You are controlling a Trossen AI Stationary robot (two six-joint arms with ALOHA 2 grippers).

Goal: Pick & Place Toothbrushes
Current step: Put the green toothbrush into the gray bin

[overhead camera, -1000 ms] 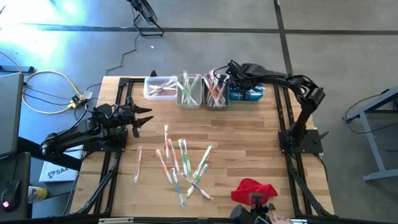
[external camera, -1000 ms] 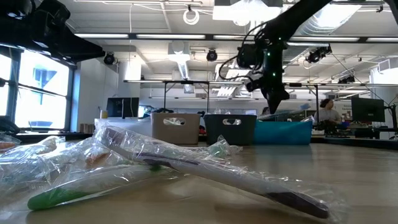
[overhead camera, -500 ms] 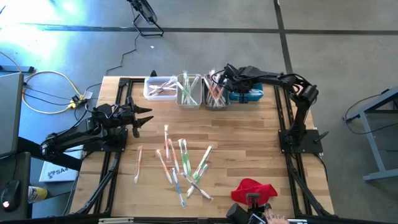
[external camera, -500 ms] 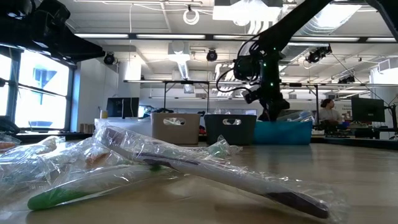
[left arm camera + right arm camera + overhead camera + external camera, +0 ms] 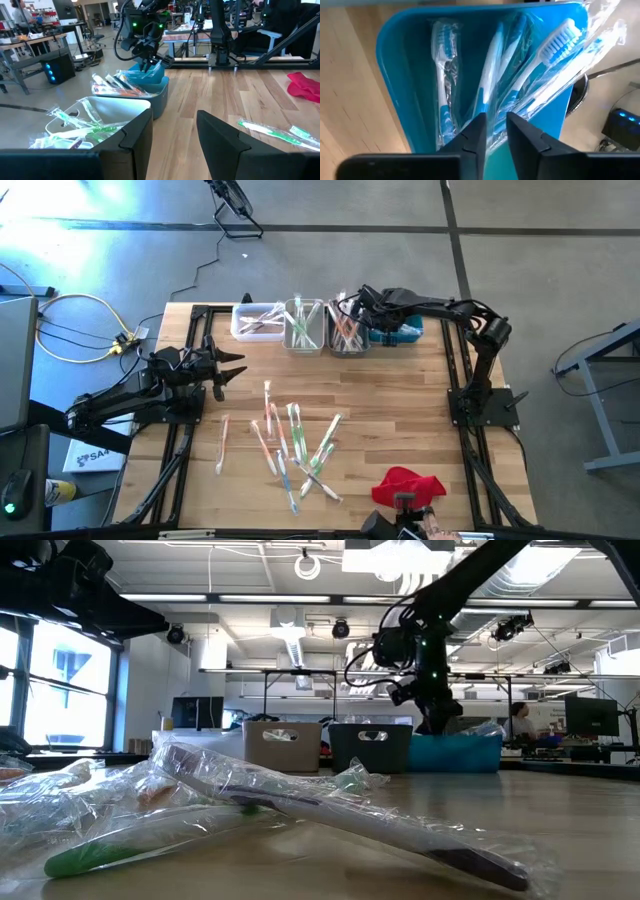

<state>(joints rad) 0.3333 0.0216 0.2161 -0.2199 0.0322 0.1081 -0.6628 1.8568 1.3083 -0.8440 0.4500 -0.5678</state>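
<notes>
Several wrapped toothbrushes (image 5: 295, 442) lie loose on the middle of the table. More stand in a row of bins at the far edge: white (image 5: 257, 320), clear (image 5: 304, 325), grey (image 5: 347, 330) and blue (image 5: 402, 332). My right gripper (image 5: 495, 127) slants down over the blue bin (image 5: 400, 85), its fingers a little apart, above blue-handled toothbrushes (image 5: 442, 75) that lie in the bin. My left gripper (image 5: 232, 370) waits open at the table's left side, pointing level and touching nothing. My right gripper has the handle end of a wrapped blue toothbrush (image 5: 486, 97) right at its fingertips, inside the blue bin. The fingers come from above, slanting down along the toothbrush. I cannot tell whether they touch it.
A red cloth (image 5: 408, 485) lies near the front right corner. Bare wood lies between the bins and the loose pile. Black frame rails (image 5: 455, 370) run along both sides of the table. Cables (image 5: 80, 320) lie on the floor to the left.
My right gripper has sunk toward the blue bin at the far edge and now stands just above it.
</notes>
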